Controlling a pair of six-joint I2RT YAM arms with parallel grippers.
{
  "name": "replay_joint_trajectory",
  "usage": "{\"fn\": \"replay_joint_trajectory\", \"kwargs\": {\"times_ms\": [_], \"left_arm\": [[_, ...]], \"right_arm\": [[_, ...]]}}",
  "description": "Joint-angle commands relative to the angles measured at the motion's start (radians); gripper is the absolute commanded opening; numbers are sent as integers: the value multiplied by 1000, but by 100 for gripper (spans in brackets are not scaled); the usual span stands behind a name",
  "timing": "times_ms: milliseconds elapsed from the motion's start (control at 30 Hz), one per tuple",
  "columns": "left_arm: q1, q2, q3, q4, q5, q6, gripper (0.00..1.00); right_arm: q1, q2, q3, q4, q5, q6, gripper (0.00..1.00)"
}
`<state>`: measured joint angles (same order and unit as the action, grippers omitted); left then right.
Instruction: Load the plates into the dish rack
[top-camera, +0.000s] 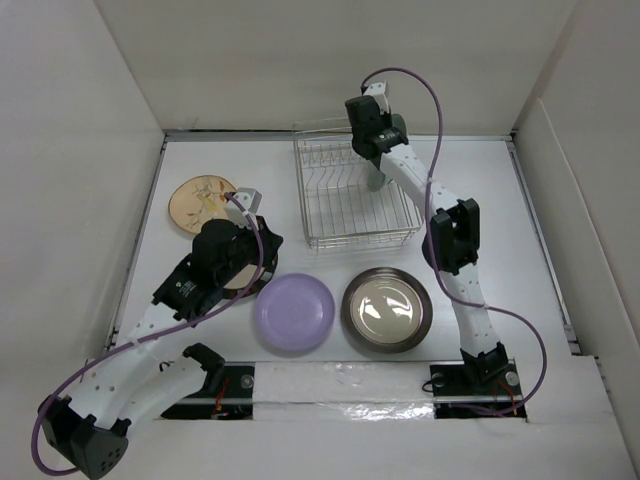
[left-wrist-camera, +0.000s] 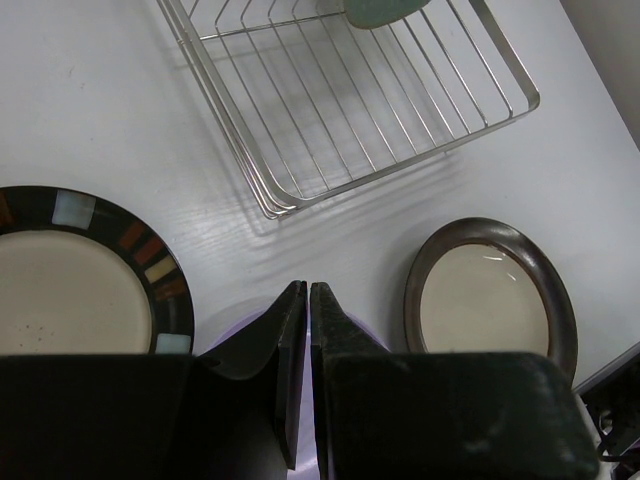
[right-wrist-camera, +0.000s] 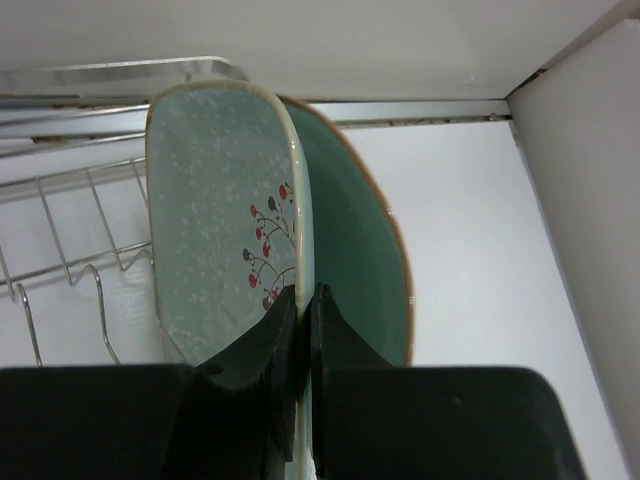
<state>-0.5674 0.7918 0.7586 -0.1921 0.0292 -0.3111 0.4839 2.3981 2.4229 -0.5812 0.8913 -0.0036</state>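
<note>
Nipping green tray (right-wrist-camera: 210, 220) (jaws near-closed): right pincer (right-wrist-camera: 303, 300)

1. We see the silver wire dish rack (top-camera: 355, 195) sitting level at far centre.
2. A pale green tray (right-wrist-camera: 215, 230) with a tree motif stands on edge over it, with a green round plate (right-wrist-camera: 355, 250) close behind.
3. The tan floral plate (top-camera: 200, 200) lies flat far left, and the cream plate (left-wrist-camera: 60, 290), dark-rimmed, lies just nearer.
4. The lavender plate (top-camera: 293, 312) and the dark metallic-rimmed plate (top-camera: 387, 309) lie side by side before the rack.
</note>
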Motion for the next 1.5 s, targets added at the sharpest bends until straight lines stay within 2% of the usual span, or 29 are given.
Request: {"fn": "replay_joint_trajectory", "kwargs": {"times_ms": [0,100,167,233,300,400,500,600,633,667,733,767,800,833,867,900,933,967,1000,1133,1167,1233,1267,1300,1400,1467], "left_arm": [[4,-17,22,31,14,12,4],[4,-13,21,31,12,12,4],[4,-12,21,31,12,14,4],[4,-11,21,29,11,14,4],[4,-9,21,31,12,13,4],[4,-8,22,33,15,14,4],[4,-8,21,33,17,12,4],[4,-11,21,31,12,13,4],[4,-12,21,31,14,14,4],[4,-12,21,31,15,14,4],[4,-16,21,33,18,14,4],[4,-17,21,34,18,14,4],[4,-20,21,34,18,14,4],[4,-23,21,34,23,14,4],[4,-25,21,36,23,12,4],[4,-28,21,34,23,12,4],[4,-29,19,37,26,13,4],[4,-31,21,37,26,14,4],[4,-32,21,37,26,12,4],[4,-31,24,39,28,14,3],[4,-31,25,42,31,12,3],[4,-32,22,40,28,14,0],[4,-35,22,40,26,14,0],[4,-35,21,39,23,15,0],[4,-43,18,36,20,15,0],[4,-48,21,37,24,15,0]], "right_arm": [[1,-5,-28,132,-38,-24,0],[21,48,16,112,-49,-44,2],[31,56,13,122,-45,-49,10],[32,33,-28,162,-46,-47,30],[41,3,-73,190,-58,-44,44],[41,-68,-84,213,-100,-26,59],[41,-169,-93,208,-194,34,69],[30,-327,-203,239,-314,99,76],[21,-376,-250,273,-343,115,76],[21,-428,-369,294,-373,151,77],[21,-609,-525,384,-417,178,77],[21,-679,-714,418,-423,216,76],[31,-832,-825,463,-439,237,51],[32,-912,-938,553,-455,250,28],[41,-988,-1049,570,-471,311,13],[30,-1057,-1241,570,-533,348,0],[30,-1180,-1330,542,-564,379,0],[19,-1238,-1410,511,-589,440,0],[19,-1295,-1558,473,-610,470,0],[9,-1562,-1804,176,-661,623,0],[9,-1662,-1843,137,-676,711,0],[9,-1784,-1941,40,-692,865,27],[24,-1785,-1967,41,-718,899,38],[24,-1836,-1986,26,-729,945,55],[24,-1863,-2013,-25,-697,1022,80],[13,-1848,-2023,-26,-692,1050,85]]}}
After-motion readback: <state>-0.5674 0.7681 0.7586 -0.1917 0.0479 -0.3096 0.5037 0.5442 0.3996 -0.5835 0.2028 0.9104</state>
